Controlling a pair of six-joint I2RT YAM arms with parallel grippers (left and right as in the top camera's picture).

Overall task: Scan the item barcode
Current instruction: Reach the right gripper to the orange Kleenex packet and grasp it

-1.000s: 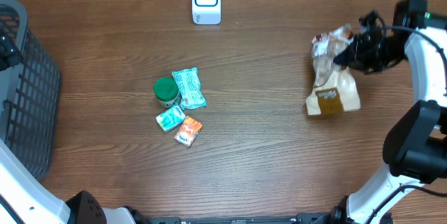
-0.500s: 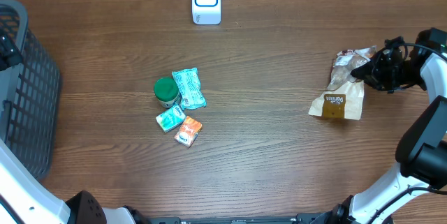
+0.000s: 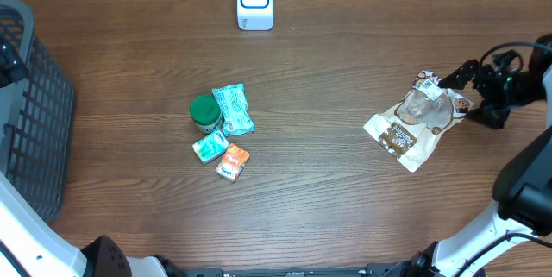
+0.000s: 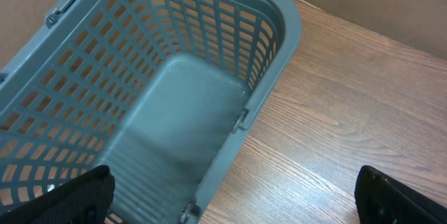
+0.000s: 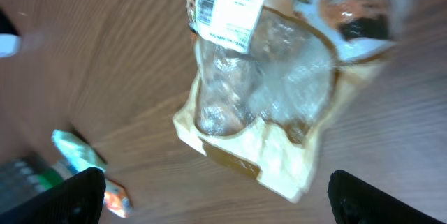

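Note:
The item is a clear and tan snack bag (image 3: pixel 412 120) lying flat on the wooden table at the right. In the right wrist view the bag (image 5: pixel 258 91) has its white barcode label (image 5: pixel 227 11) facing up at its top end. My right gripper (image 3: pixel 462 97) hovers at the bag's right end, open, with nothing between its fingers (image 5: pixel 77 196). The white scanner (image 3: pixel 254 1) stands at the table's far edge, left of the bag. My left gripper (image 4: pixel 234 199) is open over the grey basket's rim (image 4: pixel 276 77), holding nothing.
The grey basket (image 3: pixel 34 113) stands at the left edge. Mid-table sit a green tub (image 3: pixel 204 111), a teal packet (image 3: pixel 233 109), a small green packet (image 3: pixel 210 147) and an orange packet (image 3: pixel 232 161). Bare wood lies between this cluster and the bag.
My right gripper carried the bag rightward, then opened. The bag left its jaws and now lies flat on the table. The left arm has not moved.

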